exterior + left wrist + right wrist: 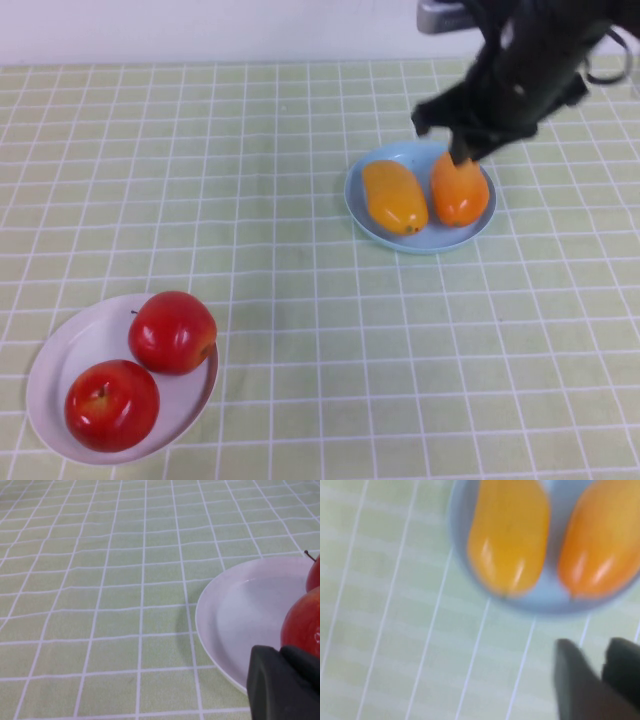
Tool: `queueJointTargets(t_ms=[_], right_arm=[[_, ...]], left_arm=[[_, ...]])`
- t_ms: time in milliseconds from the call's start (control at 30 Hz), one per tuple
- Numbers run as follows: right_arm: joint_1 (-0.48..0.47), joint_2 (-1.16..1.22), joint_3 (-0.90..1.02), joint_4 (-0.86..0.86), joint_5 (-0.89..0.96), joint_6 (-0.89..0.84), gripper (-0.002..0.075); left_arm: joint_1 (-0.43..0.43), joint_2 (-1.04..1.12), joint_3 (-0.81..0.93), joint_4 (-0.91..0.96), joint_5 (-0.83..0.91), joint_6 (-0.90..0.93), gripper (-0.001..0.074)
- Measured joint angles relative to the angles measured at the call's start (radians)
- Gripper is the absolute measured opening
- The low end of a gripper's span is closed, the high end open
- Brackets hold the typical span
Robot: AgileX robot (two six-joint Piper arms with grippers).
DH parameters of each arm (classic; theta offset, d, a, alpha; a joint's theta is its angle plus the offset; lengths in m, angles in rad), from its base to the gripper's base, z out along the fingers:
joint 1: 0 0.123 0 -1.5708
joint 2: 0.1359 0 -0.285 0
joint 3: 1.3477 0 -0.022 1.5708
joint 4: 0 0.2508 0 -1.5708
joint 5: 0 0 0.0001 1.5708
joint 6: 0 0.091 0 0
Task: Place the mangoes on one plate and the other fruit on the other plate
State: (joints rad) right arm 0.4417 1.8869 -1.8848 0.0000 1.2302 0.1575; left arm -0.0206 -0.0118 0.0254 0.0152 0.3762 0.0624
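You have both mangoes on the light blue plate (420,238), which sits toward two o'clock from the table's middle. The yellower mango (394,197) lies at the plate's nine o'clock side, long axis running roughly from eleven to five. The deeper orange mango (459,190) lies just beside it at the three o'clock side, its far end hidden under the right gripper (446,135), which hangs over the plate's twelve o'clock rim. The white plate (60,352) lies near eight o'clock and carries two shiny red apples touching each other: one apple (172,332) at its two o'clock part, the other apple (112,405) at six o'clock.
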Motion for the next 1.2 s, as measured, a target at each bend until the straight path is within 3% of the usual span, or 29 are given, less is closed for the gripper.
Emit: queueJointTargets(t_ms=[67,200,533,833,1067,1200], right_arm=[[0.015,-0.087,0.103,0.008,-0.004,-0.002,0.0041],[0.019,-0.268,0.309,0.012,-0.009,-0.008,-0.0003],[0.019,-0.769,0.823,0.058,-0.126,-0.026,-0.0015],[0.019,-1.065,1.038,0.092,-0.145,-0.026,-0.0015],[0.009,-1.199,1.281,-0.036,-0.490,-0.028,-0.0015],[-0.107,-1.296,1.468,-0.120,-0.758,-0.028,-0.0016]], left_arm=[[0.000,0.000,0.000,0.000,0.000,0.000,0.0004],[0.000,0.000,0.000,0.000,0.000,0.000,0.0004],[0.000,0.000,0.000,0.000,0.000,0.000,0.0004],[0.000,0.000,0.000,0.000,0.000,0.000,0.0004],[0.000,0.000,0.000,0.000,0.000,0.000,0.0004],[0.000,0.000,0.000,0.000,0.000,0.000,0.0004]])
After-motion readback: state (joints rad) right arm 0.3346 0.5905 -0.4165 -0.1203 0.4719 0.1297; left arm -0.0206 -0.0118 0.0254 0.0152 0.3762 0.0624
